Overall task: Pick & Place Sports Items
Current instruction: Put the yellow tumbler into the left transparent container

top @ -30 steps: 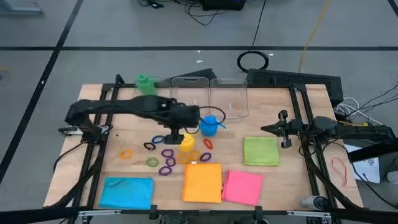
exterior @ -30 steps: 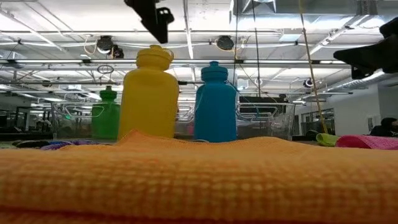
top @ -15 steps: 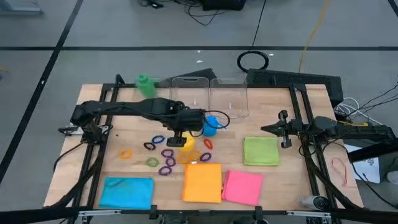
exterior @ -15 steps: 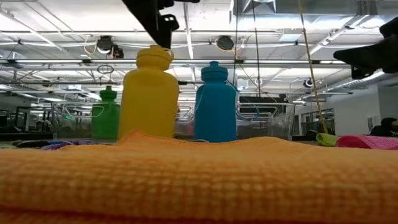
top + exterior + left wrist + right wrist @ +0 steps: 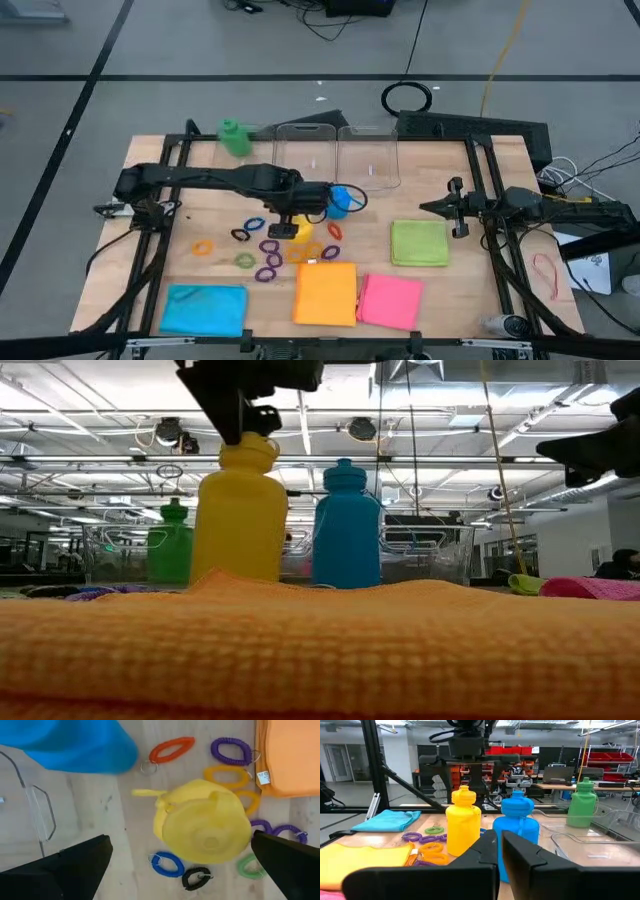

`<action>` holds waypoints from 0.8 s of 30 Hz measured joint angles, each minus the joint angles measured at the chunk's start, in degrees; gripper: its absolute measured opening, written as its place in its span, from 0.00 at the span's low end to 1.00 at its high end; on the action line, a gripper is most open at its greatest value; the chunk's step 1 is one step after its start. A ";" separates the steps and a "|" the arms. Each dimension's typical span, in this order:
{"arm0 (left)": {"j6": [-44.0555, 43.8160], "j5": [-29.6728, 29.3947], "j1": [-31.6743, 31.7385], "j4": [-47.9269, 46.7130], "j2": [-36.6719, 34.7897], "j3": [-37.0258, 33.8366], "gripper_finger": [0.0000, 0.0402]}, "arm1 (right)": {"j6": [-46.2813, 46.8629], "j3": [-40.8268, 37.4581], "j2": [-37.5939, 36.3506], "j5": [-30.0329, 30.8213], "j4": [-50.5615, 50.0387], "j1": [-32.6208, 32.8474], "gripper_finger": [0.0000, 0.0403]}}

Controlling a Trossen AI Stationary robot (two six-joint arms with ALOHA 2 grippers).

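The left gripper [image 5: 288, 213] hangs right above the yellow bottle [image 5: 296, 229], its fingers [image 5: 65, 867] spread wide to either side of the cap and touching nothing. The blue bottle [image 5: 338, 201] stands just right of it, leaving little room on that side; coloured rings [image 5: 268, 252] crowd the near side. The green bottle [image 5: 235, 137] stands well apart at the far left, beside two clear bins [image 5: 340, 155]. The orange cloth [image 5: 326, 293] lies close in front, with the pink cloth [image 5: 390, 300], blue cloth [image 5: 204, 308] and green cloth [image 5: 419, 242] spread along the wooden table [image 5: 450, 290]. The right gripper [image 5: 455, 208] waits at the right edge, pinched closed and empty. Around the table is grey floor with cables. Since a second ago the left gripper has dropped lower over the yellow cap.
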 joint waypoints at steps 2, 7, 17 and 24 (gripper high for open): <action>0.56 0.16 0.00 0.06 0.00 -0.04 0.97 | 0.01 -0.01 0.00 0.00 0.00 0.00 0.00; 1.43 3.52 0.00 0.23 0.00 -0.04 0.97 | 0.00 -0.02 0.00 0.00 0.00 0.00 0.00; 1.51 3.98 0.00 0.61 0.00 -0.04 0.97 | 0.01 -0.01 0.00 0.00 -0.01 0.00 0.00; 2.73 2.90 0.00 2.04 -0.02 -0.97 0.97 | 0.01 0.00 0.00 0.00 0.00 0.00 0.00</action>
